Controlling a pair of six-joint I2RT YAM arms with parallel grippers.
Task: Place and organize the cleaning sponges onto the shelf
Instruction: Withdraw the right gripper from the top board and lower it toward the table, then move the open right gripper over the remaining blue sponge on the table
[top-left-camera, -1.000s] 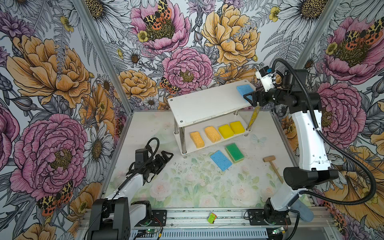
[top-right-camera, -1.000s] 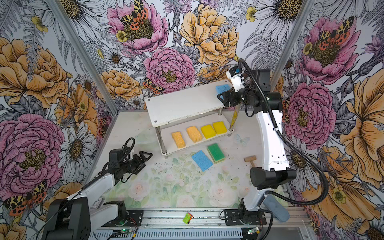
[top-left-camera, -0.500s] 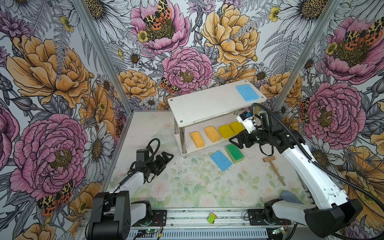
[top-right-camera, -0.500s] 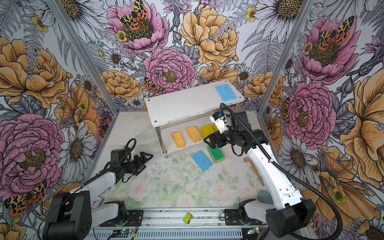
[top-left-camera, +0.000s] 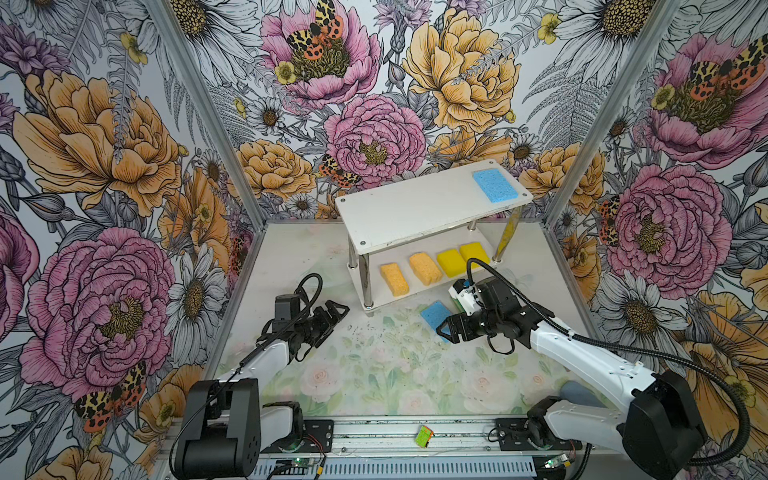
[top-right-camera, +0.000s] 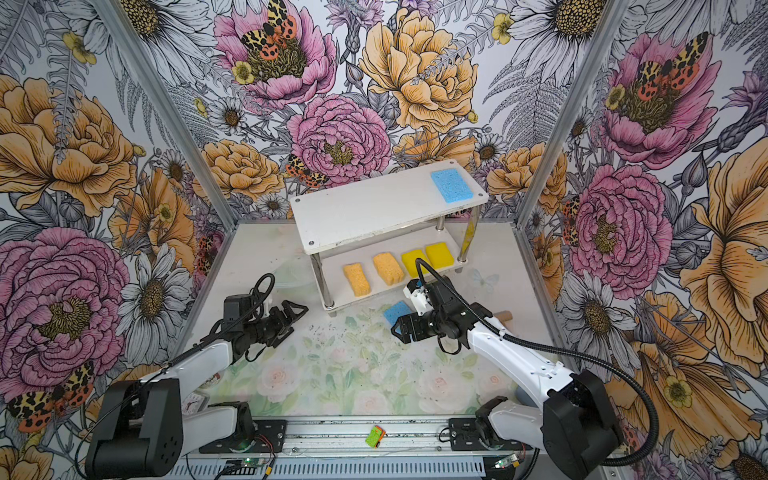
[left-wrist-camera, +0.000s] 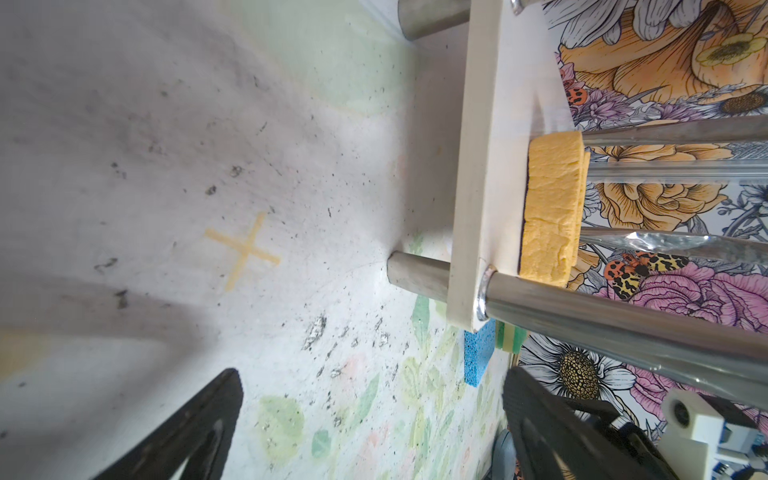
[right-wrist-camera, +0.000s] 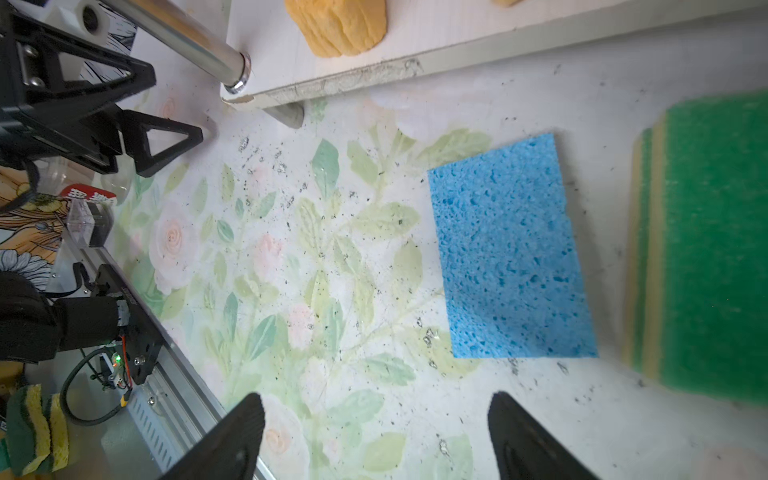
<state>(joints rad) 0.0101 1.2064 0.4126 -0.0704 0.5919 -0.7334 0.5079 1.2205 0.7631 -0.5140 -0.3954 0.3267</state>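
The shelf (top-left-camera: 415, 212) stands at the back of the table. A blue sponge (top-left-camera: 495, 185) lies on the right end of its top board. On the lower board are two orange sponges (top-left-camera: 394, 279) and two yellow sponges (top-left-camera: 452, 262) in a row. Another blue sponge (right-wrist-camera: 511, 249) lies flat on the table in front of the shelf, beside a green-topped sponge (right-wrist-camera: 715, 249). My right gripper (top-left-camera: 446, 330) hovers open and empty at the near edge of that blue sponge. My left gripper (top-left-camera: 336, 311) is open and empty, low over the table to the left of the shelf.
Behind the right arm the head of a wooden mallet (top-right-camera: 506, 316) shows on the table. A yellow tape cross (left-wrist-camera: 243, 249) marks the table left of the shelf's leg. A small green and orange item (top-left-camera: 424, 436) lies on the front rail.
The right arm left a blue sponge on the top board's right end, came down past the green-topped sponge, and now hangs open by the blue sponge on the table. The left arm barely moved.
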